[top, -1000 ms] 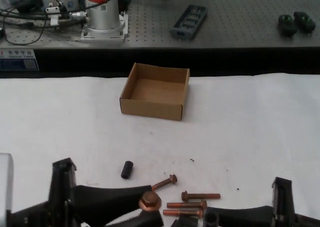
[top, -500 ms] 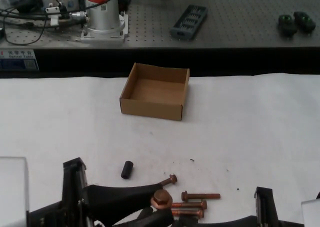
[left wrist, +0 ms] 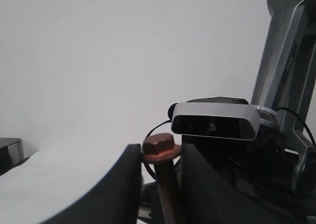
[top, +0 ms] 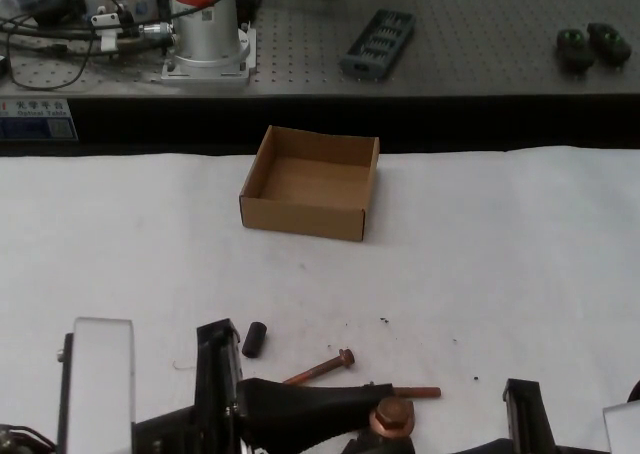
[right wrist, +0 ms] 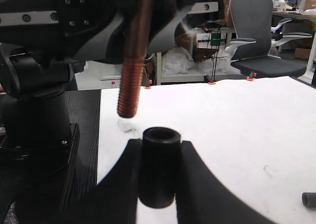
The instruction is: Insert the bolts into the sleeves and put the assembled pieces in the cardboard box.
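Note:
My left gripper [left wrist: 159, 161] is shut on a copper bolt [left wrist: 159, 147], held upright with its hex head on top. The high view has that bolt head [top: 393, 415] at the bench's near edge. My right gripper [right wrist: 159, 150] is shut on a black sleeve [right wrist: 159, 169], bore facing up. The held bolt's threaded shank [right wrist: 133, 61] hangs just above the sleeve's mouth, its tip a little off to one side and apart from it. The open cardboard box [top: 310, 184] stands at the far middle and nothing shows inside it.
A loose black sleeve [top: 254, 338] and a loose bolt [top: 320, 367] lie on the white cloth near the left arm. Another bolt [top: 418, 391] pokes out beside the held one. A second sleeve [right wrist: 308, 199] lies off to the side. The right arm [top: 525, 419] is at the near right.
My left arm has swung to the right with the bolt, bringing it over the sleeve in the right gripper. It now covers some of the loose bolts.

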{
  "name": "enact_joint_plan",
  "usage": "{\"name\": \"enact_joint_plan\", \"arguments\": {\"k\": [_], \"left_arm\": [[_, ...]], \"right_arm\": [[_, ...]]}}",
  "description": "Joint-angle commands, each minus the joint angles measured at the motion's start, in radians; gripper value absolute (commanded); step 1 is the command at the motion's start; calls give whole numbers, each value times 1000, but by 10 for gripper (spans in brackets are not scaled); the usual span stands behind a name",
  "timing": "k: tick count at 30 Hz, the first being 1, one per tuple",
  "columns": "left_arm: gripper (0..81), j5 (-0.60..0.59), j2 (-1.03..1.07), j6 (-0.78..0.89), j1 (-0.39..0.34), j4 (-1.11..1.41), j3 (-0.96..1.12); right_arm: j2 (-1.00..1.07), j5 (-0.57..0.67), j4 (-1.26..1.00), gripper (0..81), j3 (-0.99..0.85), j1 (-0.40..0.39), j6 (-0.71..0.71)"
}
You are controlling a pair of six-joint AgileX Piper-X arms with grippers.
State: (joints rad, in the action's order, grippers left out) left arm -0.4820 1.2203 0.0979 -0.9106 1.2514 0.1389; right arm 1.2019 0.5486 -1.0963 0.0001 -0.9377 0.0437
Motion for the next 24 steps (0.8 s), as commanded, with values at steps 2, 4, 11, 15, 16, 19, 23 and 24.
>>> {"name": "enact_joint_plan", "arguments": {"k": [2, 4, 11, 15, 16, 19, 23, 24], "left_arm": [[6, 6, 11, -10, -5, 30, 24], [6, 6, 11, -29, -5, 30, 28], [6, 14, 13, -36, -5, 30, 28], [6, 23, 13, -47, -5, 7, 28], [6, 23, 13, -49, -5, 2, 28], [6, 23, 13, -49, -5, 0, 28], [6, 23, 13, -49, -5, 0, 28], [6, 23, 13, -49, -5, 0, 28]], "right_arm": [[4, 12, -22, 55, -5, 4, 1], [4, 27, -22, 55, -5, 4, 1], [4, 54, -25, 55, -5, 4, 1], [4, 56, -25, 55, -5, 4, 1], [4, 58, -25, 55, -5, 4, 1], [4, 60, -25, 55, -5, 4, 1], [4, 60, -25, 55, -5, 4, 1], [4, 60, -25, 55, -5, 4, 1]]}}
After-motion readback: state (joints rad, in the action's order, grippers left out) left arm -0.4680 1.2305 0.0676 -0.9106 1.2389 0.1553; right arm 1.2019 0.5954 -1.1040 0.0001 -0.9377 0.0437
